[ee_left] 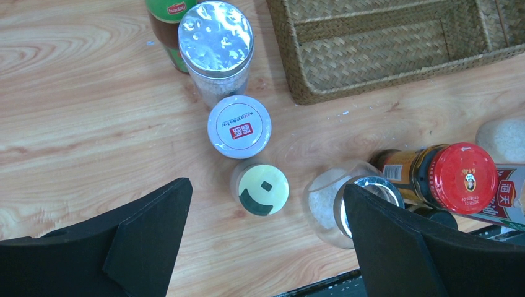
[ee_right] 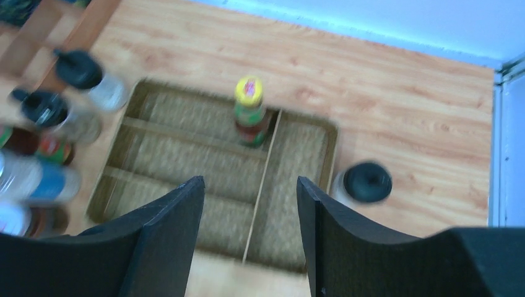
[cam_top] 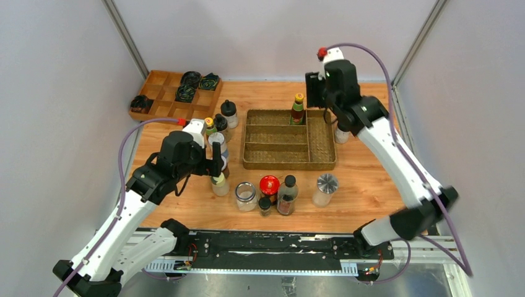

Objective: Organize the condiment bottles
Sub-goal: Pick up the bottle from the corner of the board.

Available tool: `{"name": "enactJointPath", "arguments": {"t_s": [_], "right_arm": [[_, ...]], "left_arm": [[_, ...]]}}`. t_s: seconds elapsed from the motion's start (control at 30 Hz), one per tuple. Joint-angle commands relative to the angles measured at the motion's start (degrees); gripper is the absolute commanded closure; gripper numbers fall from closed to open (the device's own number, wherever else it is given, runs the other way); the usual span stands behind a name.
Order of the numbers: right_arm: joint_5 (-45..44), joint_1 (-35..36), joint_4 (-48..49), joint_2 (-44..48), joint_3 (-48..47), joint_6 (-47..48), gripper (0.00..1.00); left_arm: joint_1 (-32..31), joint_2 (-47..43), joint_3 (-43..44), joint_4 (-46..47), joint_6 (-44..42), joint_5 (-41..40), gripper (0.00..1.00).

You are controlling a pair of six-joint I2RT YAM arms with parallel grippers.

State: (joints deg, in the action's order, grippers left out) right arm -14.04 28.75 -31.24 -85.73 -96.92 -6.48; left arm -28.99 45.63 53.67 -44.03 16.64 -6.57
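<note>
Both pairs of jaws gape empty. We judge the pale-yellow-capped bottle (ee_left: 263, 189) light and slick; grip below its cap.

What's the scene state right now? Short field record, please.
woven tray: holds one bottle
yellow-capped bottle: upright, at the tray's far end
other bottles: outside the tray, to its left, near side and right
left gripper: open, empty, over pale-capped bottle
right gripper: open, empty, above the tray

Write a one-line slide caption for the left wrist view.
Left gripper, open, centred on a pale-yellow-capped clear bottle on the wooden table, woven divided tray beyond.
</note>
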Motion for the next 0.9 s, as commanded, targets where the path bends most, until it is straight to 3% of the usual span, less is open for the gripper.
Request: {"name": "enactJointPath", "arguments": {"t_s": [0.0, 0.17, 0.33, 0.57, 0.87], "right_arm": [[-1.5, 7.4, -11.2, 15.1, 12.0, -3.8, 0.38], [-1.6, 20.8, -15.8, 34.3, 28.6, -14.3, 0.33], [-7.4, 36.1, -19.8, 43.2, 35.8, -23.5, 0.27], [-15.3, 47.0, -16.9, 35.9, 36.6, -21.6, 0.24], [-18.4, 48.1, -2.4, 28.0, 36.6, -16.9, 0.22]], "left_arm": [[0.3, -0.5, 1.8, -1.3, -0.3, -0.3, 0.0], [0.3, 0.3, 2.4, -1.2, 0.4, -0.1, 0.0], [0.3, 0.3, 2.3, -1.2, 0.9, 0.0, 0.01], [0.3, -1.2, 1.4, -1.2, 1.6, 0.4, 0.01], [0.3, -3.8, 0.9, -3.0, 1.2, 0.8, 0.01]]}}
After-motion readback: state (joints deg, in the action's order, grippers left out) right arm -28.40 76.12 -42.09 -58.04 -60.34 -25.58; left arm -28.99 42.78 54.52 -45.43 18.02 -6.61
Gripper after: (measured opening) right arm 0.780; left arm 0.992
